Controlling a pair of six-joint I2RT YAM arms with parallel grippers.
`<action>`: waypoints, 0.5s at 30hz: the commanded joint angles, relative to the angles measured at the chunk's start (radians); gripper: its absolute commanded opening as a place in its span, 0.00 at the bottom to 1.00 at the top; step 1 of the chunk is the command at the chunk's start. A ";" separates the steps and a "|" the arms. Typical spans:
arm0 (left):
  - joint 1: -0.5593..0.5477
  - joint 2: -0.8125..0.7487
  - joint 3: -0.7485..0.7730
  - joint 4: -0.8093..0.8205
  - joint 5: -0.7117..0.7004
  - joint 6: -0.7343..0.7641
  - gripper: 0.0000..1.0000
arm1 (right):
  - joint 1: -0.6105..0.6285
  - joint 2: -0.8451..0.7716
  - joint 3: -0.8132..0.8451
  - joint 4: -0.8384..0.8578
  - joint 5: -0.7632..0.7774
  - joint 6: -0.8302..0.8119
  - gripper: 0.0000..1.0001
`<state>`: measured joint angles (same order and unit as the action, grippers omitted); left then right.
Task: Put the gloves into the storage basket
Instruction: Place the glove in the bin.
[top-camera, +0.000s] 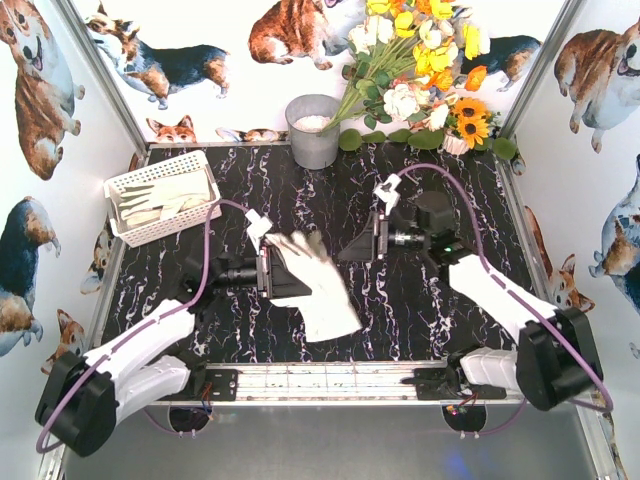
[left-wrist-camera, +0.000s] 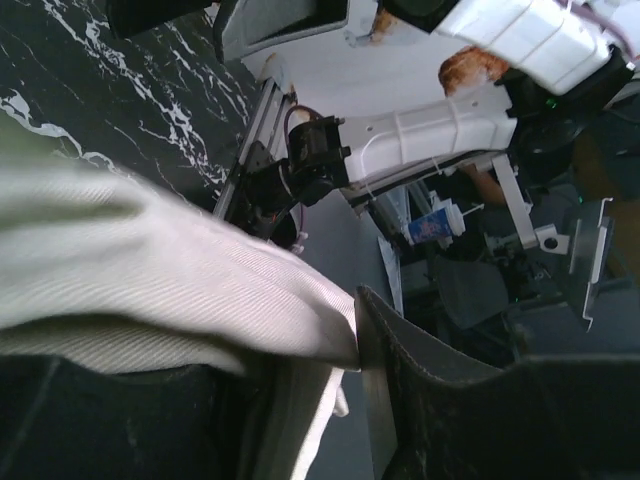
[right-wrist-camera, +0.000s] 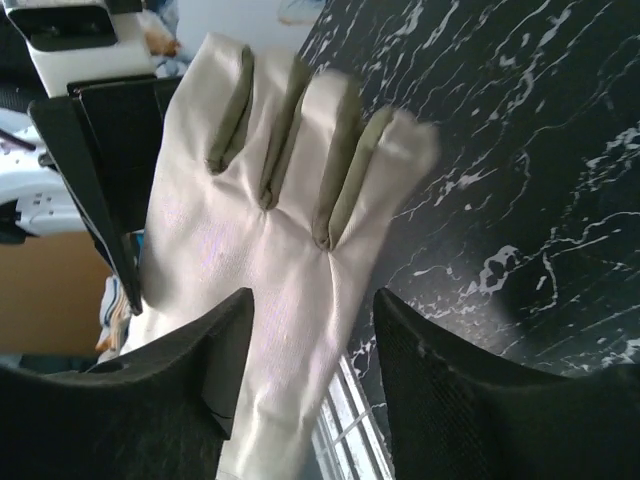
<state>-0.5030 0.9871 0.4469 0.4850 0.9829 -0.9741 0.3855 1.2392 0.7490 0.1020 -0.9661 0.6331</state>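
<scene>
Left gripper (top-camera: 272, 268) clamped on one glove (top-camera: 318, 288) mid-table; the glove's long axis runs far-left to near-right. Storage basket (top-camera: 118, 190) lies far left of it, with other gloves (top-camera: 165, 203) already inside. Left arm is nearer. Right gripper (top-camera: 368, 240) is spread and empty, just right of the glove.

Corgi-print walls (top-camera: 60, 200) enclose a black marbled table (top-camera: 400, 310) (flowers (top-camera: 420, 60) at back).

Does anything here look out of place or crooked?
Nothing is spilled or damaged. The basket sits crooked to the table edges at the far left. One glove is outside it, held by the left gripper over the table middle.
</scene>
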 joint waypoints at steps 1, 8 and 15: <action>-0.006 -0.062 -0.023 0.062 -0.091 -0.087 0.00 | -0.022 -0.077 -0.018 0.048 0.085 -0.013 0.54; 0.046 -0.099 0.114 -0.304 -0.359 -0.019 0.00 | -0.055 -0.173 -0.044 -0.026 0.206 -0.040 0.62; 0.236 -0.074 0.285 -0.578 -0.592 -0.035 0.00 | -0.059 -0.287 0.002 -0.290 0.393 -0.180 0.63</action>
<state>-0.3599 0.9077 0.6231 0.0895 0.5747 -1.0149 0.3275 1.0153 0.7090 -0.0502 -0.7048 0.5568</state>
